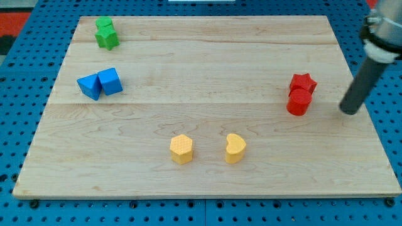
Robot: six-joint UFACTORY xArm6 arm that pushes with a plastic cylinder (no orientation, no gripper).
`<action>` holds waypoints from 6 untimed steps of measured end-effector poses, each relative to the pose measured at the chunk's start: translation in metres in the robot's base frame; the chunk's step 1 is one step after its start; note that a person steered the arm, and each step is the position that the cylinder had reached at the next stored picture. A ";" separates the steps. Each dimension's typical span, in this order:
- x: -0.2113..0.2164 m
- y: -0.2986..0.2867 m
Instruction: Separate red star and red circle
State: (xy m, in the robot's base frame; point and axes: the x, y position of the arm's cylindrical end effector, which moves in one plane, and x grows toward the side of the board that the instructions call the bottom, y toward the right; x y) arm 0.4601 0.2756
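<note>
Your tip (pixel 349 111) stood right of the touching red star (pixel 303 82) and red circle (pixel 298 102); having no jaws, you needed to wedge between them.

You see only the lower part of the rod; its upper end and the arm run off the view's top right corner. The red circle (pixel 299 102) hides the red star's (pixel 303 82) lower edge. The two green blocks (pixel 105 32) overlap, but you can make out the front one as a star.
</note>
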 end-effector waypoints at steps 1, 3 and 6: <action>-0.040 -0.018; -0.043 -0.093; -0.010 -0.066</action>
